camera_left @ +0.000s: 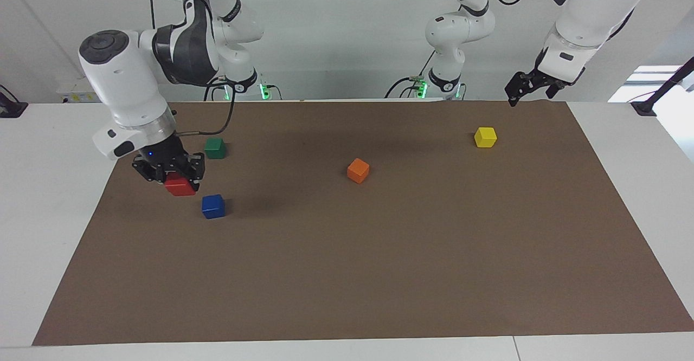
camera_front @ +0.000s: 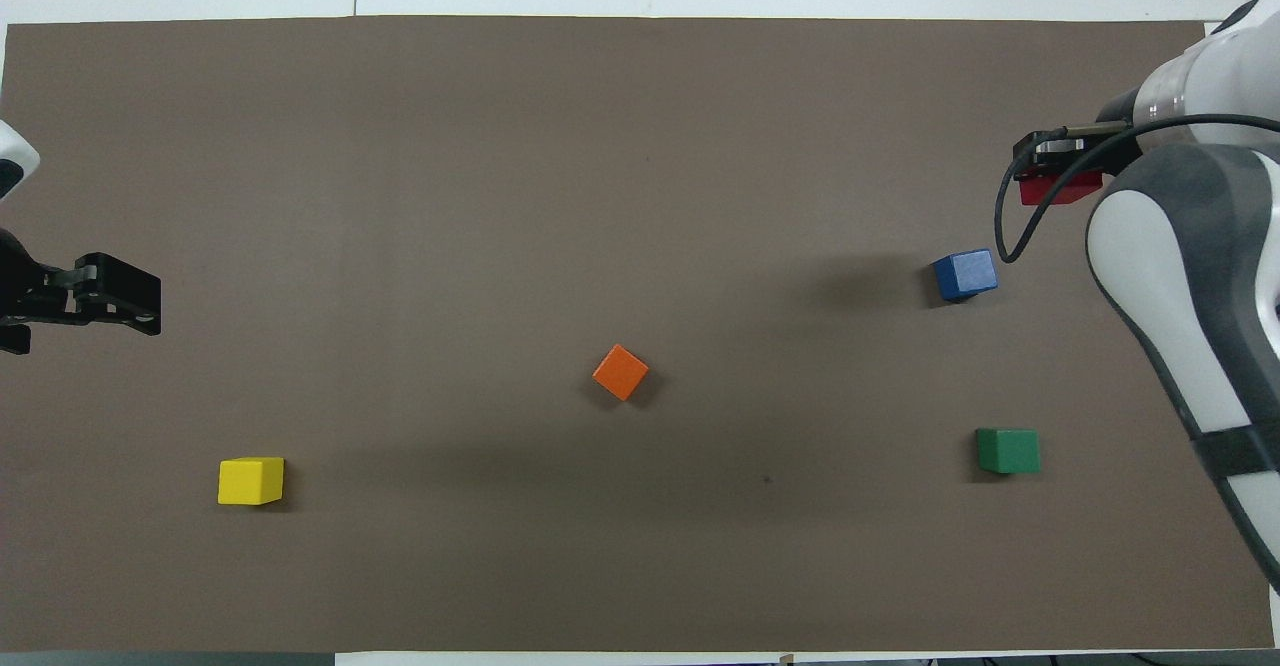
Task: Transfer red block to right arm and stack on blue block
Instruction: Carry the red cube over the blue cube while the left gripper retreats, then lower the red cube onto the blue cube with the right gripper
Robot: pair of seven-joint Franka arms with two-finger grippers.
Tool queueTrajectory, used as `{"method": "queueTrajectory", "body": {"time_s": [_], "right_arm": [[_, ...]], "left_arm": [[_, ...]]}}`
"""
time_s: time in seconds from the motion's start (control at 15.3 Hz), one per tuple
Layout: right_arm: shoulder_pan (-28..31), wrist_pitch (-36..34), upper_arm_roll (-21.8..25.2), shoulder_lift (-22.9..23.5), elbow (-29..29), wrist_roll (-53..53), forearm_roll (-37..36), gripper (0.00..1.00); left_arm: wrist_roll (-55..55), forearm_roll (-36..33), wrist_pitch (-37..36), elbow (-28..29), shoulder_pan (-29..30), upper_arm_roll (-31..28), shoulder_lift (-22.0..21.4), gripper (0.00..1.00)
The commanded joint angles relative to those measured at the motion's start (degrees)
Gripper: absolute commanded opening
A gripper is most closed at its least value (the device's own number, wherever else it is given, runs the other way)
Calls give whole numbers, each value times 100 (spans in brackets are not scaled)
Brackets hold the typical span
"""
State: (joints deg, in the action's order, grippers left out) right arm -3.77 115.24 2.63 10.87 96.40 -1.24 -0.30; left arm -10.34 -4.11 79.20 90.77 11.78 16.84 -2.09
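Right fingers (camera_left: 179,179) clamped on red block (camera_left: 180,185), blue block (camera_left: 213,206) just beside, lower; left fingers (camera_left: 525,87) apart, idle.

From where I stand, the red block (camera_left: 180,185) shows only its lower part; its top sits tucked between the fingers of the right gripper (camera_left: 174,176). From overhead, that red block (camera_front: 1058,189) is a mere strip, covered by the gripper and its black cable. The right arm (camera_front: 1190,286) runs off the picture's edge beside the green block (camera_front: 1008,450). The left gripper (camera_front: 100,296) is cut by the edge on the yellow block's (camera_front: 251,480) side, and its fingertips are too small to read in the facing view.
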Motion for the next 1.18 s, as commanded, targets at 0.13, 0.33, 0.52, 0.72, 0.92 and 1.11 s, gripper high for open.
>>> {"method": "queueTrajectory", "body": {"time_s": [0.13,0.33,0.52,0.72,0.92,1.11], "right_arm": [[-150,1349,-8,-208,1265,106,-137,0],[-159,1773,-8,-217,1688,281,-137,0],[-63,1747,0,-305,1926,949,-137,0],[113,1712,0,-331,2023,1100,-128,0],[245,1703,0,-270,2067,942,-119,0],[237,1712,0,-278,2129,871,-119,0]], "left_arm": [[6,418,167,231,-914,-1112,-213,100],[-37,446,192,30,-1397,-1525,-231,100],[-29,463,428,334,-1442,-1561,-291,100],[24,551,816,355,-1459,-1570,-161,100],[32,542,1026,458,-1583,-1667,16,100],[6,534,1027,871,-1591,-1649,-186,100]]}}
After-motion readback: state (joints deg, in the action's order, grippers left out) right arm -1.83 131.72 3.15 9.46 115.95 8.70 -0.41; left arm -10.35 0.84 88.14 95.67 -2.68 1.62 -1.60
